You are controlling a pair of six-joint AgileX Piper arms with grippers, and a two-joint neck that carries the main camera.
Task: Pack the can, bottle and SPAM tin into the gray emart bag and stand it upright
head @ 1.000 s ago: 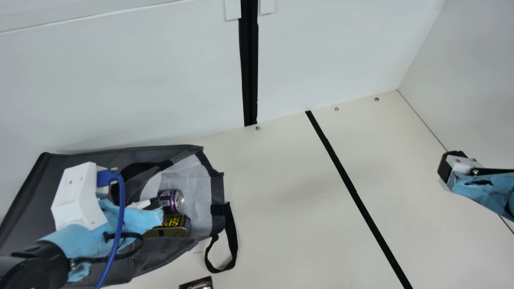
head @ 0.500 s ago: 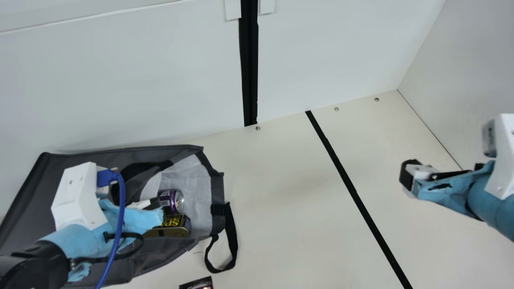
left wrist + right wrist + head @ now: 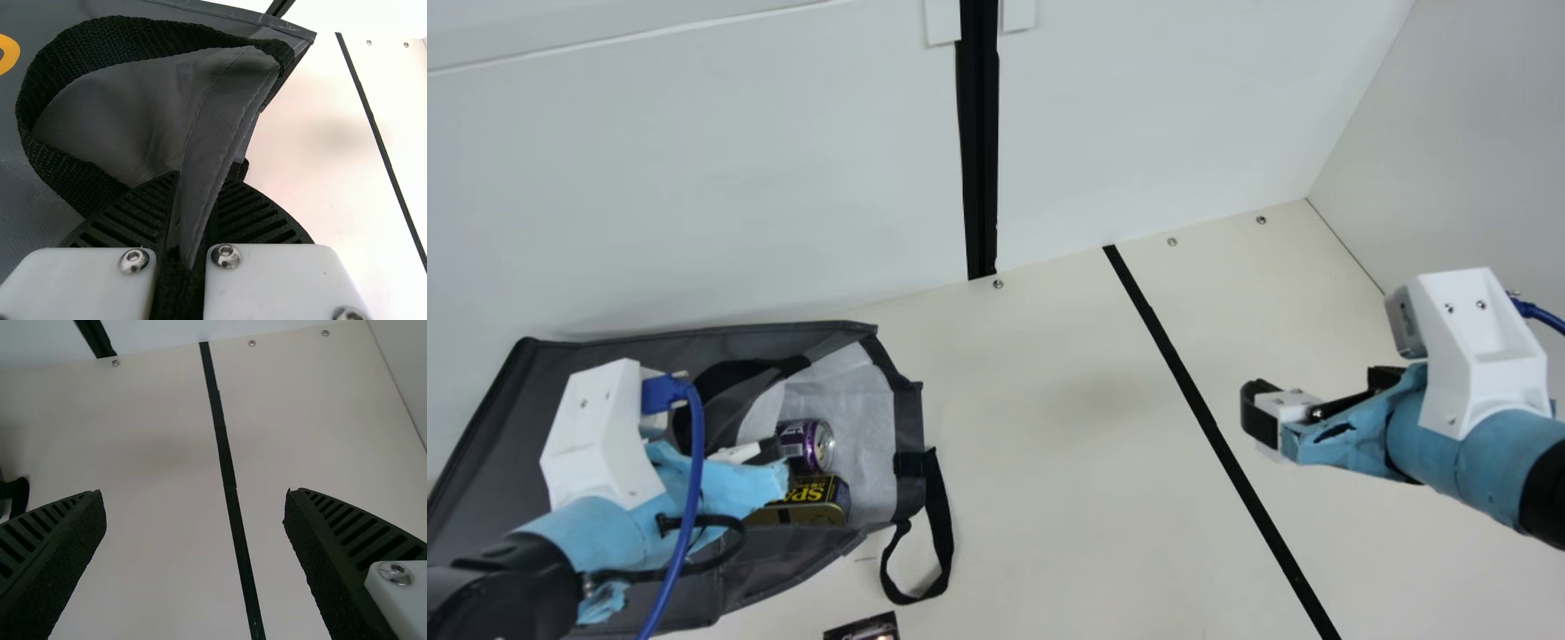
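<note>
My left gripper pinches the stitched fabric edge of the gray bag, which lies flat, its mouth showing pale lining. Inside are the shiny, cylindrical purple can and boxy, round-cornered tin. My right gripper, ribbed fingers wide apart, hangs above the smooth table.

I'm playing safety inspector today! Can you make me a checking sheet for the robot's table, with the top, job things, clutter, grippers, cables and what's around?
Surface: cream table, black stripe along it.
Job's things: bag lying down; can and tin inside.
Clutter: dark item at the main view's bottom edge, cut off; can't tell what.
Grippers: left gripper shut on the bag's rim; right gripper open, empty.
Cables: blue cable at the left, another at the right.
Surroundings: pale walls, black post.
</note>
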